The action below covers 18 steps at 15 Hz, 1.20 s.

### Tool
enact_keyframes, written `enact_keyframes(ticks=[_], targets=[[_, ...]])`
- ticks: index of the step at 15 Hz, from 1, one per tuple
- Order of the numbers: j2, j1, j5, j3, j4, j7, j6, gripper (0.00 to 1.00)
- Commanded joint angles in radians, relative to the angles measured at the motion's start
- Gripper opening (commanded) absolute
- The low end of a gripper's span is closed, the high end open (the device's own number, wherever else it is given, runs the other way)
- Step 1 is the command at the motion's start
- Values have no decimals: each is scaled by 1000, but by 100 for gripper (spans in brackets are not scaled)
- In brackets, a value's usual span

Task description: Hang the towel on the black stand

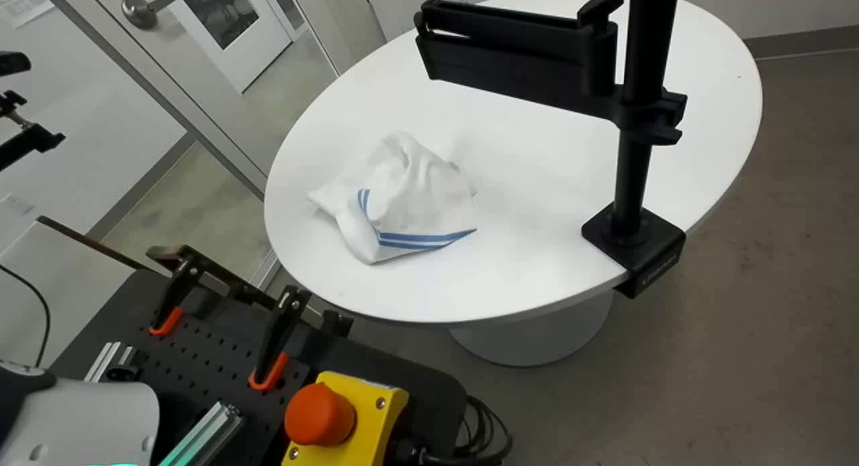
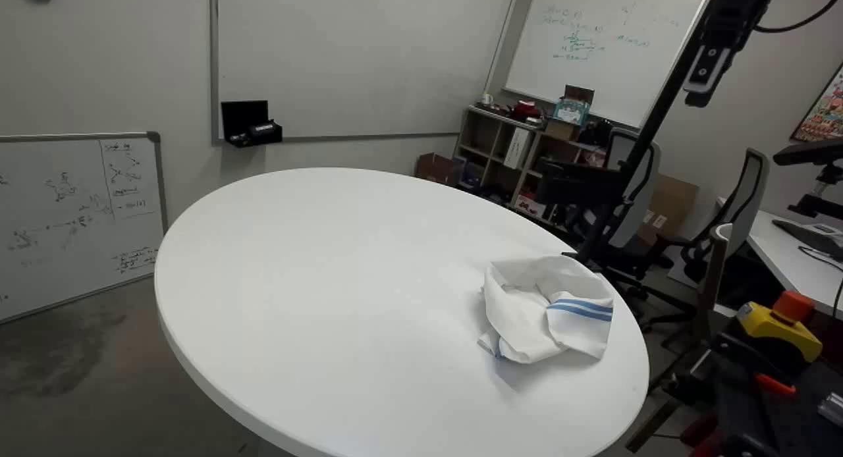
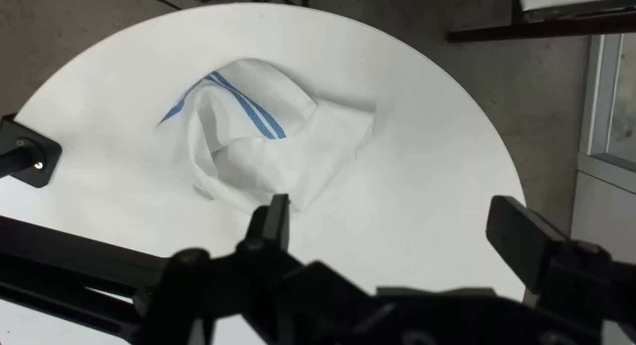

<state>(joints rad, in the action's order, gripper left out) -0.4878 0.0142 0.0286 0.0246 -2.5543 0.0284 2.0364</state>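
Note:
The white towel (image 1: 416, 197) with blue stripes lies crumpled on the round white table; it also shows in an exterior view (image 2: 527, 312) and the wrist view (image 3: 248, 116). The black stand (image 1: 634, 184) is clamped to the table's edge, its flat arm reaching over the table. The stand also shows in an exterior view (image 2: 649, 137), and its base (image 3: 37, 156) and arm (image 3: 74, 245) are at the left of the wrist view. My gripper (image 3: 390, 206) is open and empty, fingers wide apart, above the table. The towel lies beyond its left finger, not between the fingers.
The table (image 1: 530, 170) has a round outer edge. A dark cart with clamps (image 1: 268, 372) and a yellow box with a red button (image 1: 345, 419) stands beside it; the box also shows in an exterior view (image 2: 780, 325). Chairs (image 2: 737, 200) and shelves (image 2: 500, 154) stand behind.

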Motion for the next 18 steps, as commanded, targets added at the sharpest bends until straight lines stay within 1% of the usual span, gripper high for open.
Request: enact_keyframes(ticks=[1, 5, 9, 11, 14, 18], targets=[[0, 4, 2, -3, 1, -2, -2, 100], [31, 46, -52, 2, -24, 22, 18, 100], [79, 97, -124, 17, -61, 22, 92, 100], [111, 119, -159, 28, -85, 22, 170, 100], [174, 147, -201, 45, -116, 27, 319, 100], [277, 181, -225, 67, -130, 41, 468, 100]])
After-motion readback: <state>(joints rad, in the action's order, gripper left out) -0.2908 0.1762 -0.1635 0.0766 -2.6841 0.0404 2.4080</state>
